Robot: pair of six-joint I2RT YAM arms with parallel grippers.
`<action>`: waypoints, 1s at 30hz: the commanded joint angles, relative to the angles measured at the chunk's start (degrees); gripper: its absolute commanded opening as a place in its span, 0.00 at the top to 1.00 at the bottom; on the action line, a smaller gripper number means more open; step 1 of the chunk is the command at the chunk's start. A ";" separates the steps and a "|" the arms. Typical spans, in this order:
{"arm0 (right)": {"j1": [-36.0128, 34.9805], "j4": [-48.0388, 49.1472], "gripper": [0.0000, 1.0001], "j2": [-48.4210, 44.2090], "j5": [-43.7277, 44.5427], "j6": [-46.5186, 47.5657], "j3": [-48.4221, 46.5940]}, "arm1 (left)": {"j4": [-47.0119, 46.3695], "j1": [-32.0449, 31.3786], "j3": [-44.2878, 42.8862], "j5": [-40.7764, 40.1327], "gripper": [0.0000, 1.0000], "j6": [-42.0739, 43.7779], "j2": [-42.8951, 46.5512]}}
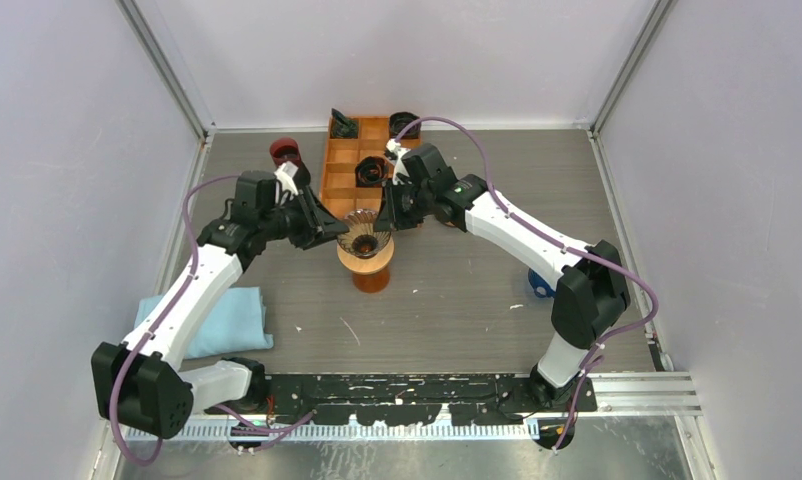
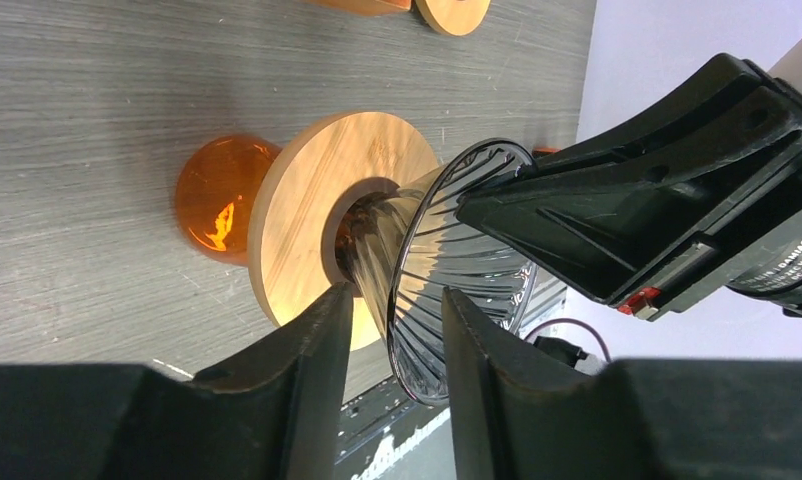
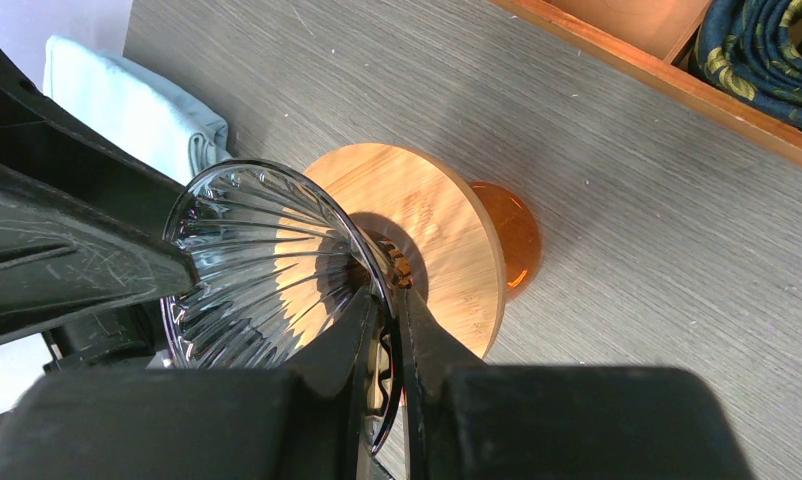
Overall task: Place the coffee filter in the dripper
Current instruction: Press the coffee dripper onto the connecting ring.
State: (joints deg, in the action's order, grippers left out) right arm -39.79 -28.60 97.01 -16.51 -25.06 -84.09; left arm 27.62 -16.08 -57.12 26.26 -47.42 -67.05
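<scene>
- top cam: spotting dripper (image 1: 365, 238) at centre of table (image 1: 457, 290), on wooden collar (image 1: 349, 256), flanked by both arms.
- left wrist: straddling dripper rim w/ left gripper (image 2: 397, 300), half-narrowed; can't tell if gripping.
- right wrist: pinching the rim w/ right gripper (image 3: 385, 300), narrow.

A label (image 2: 789, 262) on the right pincer (image 3: 390, 297) reads DAMIAO.

Left arm (image 1: 192, 290) and right arm (image 1: 522, 230) reach forward, angled inward. Left end effector (image 2: 397, 300): jaws apart, straddling the dripper (image 3: 257, 250) rim. Right end effector (image 3: 387, 300): jaws pinched on that rim.
</scene>
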 commanded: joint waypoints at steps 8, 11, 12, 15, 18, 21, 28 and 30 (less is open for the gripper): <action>-0.77 -1.97 0.99 0.89 3.17 2.62 -1.30 | -0.62 -3.06 -3.90 -3.19 0.84 3.13 -2.55; -0.80 -2.40 0.99 1.36 3.82 3.01 -0.57 | 0.61 -3.68 -4.33 -4.39 0.88 4.04 -2.97; -0.82 -2.61 0.99 1.56 4.20 3.31 -0.28 | 1.05 -3.96 -4.44 -4.91 0.88 4.46 -3.07; -0.80 -2.93 0.99 1.90 5.83 4.06 1.30 | 2.45 -4.94 -4.50 -6.95 0.89 5.66 -3.25; -0.73 -3.21 0.99 2.33 6.77 4.70 2.80 | 3.27 -6.12 -4.06 -8.33 0.91 6.37 -3.57; -0.82 -3.14 0.99 2.69 7.03 5.09 4.29 | 4.15 -7.21 -3.75 -9.68 0.91 6.93 -3.81; -1.59 -2.91 0.99 4.09 9.03 5.92 6.76 | 4.73 -8.74 -2.40 -12.02 0.92 7.59 -3.85; -1.86 -2.43 0.99 4.22 9.84 6.07 7.79 | 4.82 -9.39 -2.05 -12.43 0.92 7.60 -4.09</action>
State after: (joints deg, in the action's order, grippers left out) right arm -40.21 -25.32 96.68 -14.81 -23.83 -81.41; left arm 30.33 -23.24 -59.96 14.66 -41.21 -69.87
